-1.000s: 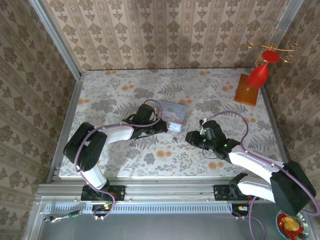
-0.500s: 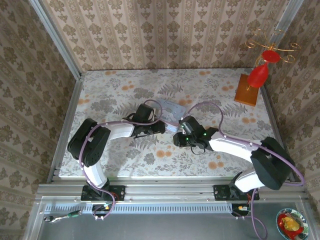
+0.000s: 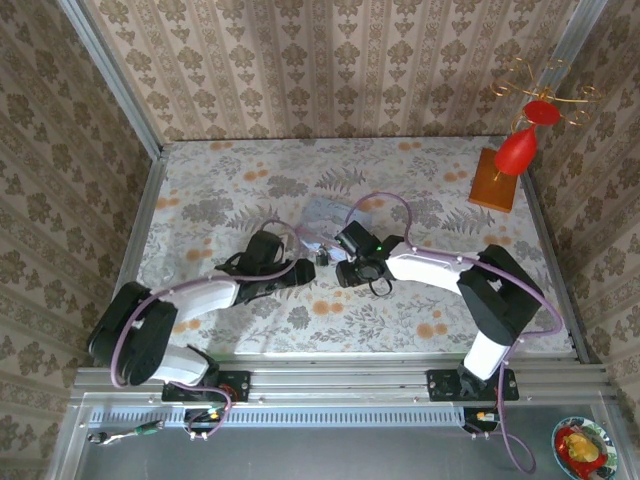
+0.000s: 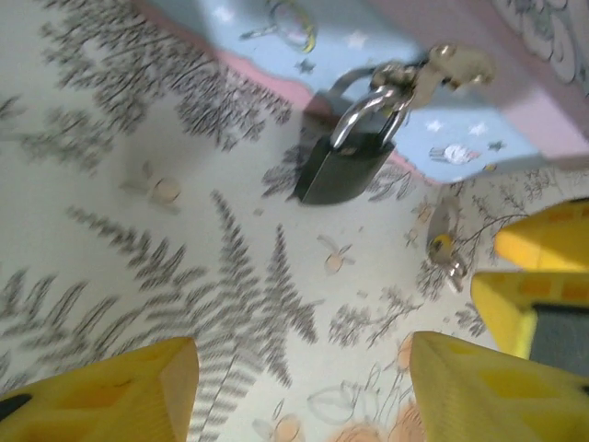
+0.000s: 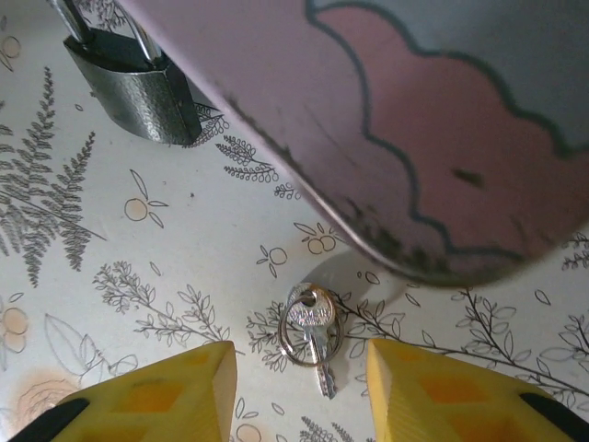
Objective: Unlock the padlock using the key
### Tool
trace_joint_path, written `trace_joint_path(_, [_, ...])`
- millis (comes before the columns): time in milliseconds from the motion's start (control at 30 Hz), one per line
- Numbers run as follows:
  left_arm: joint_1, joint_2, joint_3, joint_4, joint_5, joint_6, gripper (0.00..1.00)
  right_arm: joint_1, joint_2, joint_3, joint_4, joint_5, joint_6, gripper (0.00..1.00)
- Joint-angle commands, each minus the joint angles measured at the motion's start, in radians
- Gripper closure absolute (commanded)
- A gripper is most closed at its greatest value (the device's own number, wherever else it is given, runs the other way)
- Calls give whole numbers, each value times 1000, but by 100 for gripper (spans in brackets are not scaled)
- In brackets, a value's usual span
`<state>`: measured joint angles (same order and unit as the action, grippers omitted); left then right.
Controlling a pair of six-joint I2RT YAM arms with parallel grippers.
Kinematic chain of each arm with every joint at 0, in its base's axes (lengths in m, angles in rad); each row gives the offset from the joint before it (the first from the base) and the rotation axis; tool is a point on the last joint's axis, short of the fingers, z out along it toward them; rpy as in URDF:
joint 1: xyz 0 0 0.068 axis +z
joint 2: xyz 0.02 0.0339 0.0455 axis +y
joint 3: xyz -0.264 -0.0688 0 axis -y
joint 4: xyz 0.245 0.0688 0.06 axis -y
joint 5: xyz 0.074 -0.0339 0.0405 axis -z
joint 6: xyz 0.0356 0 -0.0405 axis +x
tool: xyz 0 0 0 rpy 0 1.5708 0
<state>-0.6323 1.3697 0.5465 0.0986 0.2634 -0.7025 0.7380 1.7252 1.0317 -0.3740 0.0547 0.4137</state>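
The left arm lies low over the tabletop (image 3: 200, 180), stretched from its base at the near left corner toward the middle, with its wrist turned to the right. The left gripper (image 3: 303, 270) has its yellow fingers (image 4: 101, 396) spread wide with nothing between them, and from the left wrist only bare patterned cloth lies in the gap. The right arm is folded: it rises from its base at the near right, bends at an elbow out to the right, and its white forearm reaches back leftward to the middle of the tabletop. The right gripper (image 3: 345, 272) points at the left one, the two close together. Its jaws stand moderately apart and hold nothing. The padlock (image 3: 322, 258) sits near the middle of the tabletop between the two grippers, its black body resting on the cloth against the near edge of the pastel tin (image 3: 330, 215). Its silvery shackle reaches up to a brassy fitting on the tin's rim. The key (image 5: 313, 333) lies flat on the cloth on a small ring, just beside the tin's corner and just ahead of the right gripper's fingertips, touching neither.
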Motion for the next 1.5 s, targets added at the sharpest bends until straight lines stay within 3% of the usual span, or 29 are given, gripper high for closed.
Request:
trace_joint_path(0, [8, -83, -55, 28, -50, 7, 35, 14, 48, 45, -79, 55, -59, 57])
trace_joint_path(200, [8, -185, -98, 0, -68, 34, 32, 22, 114, 88, -110, 93, -70, 60])
trace_joint_path(433, [8, -215, -115, 1, -72, 47, 31, 22, 134, 96, -114, 124, -62, 84])
trace_joint_path(700, [8, -207, -125, 11, -60, 43, 32, 23, 31, 54, -74, 106, -27, 99])
trace_joint_path(1167, [-7, -303, -133, 157, 99, 65, 36, 38, -326, -126, 212, -156, 153, 100])
trace_joint_path(1467, [-18, -347, -85, 281, 179, -232, 42, 126, -451, -197, 354, -128, 84, 100])
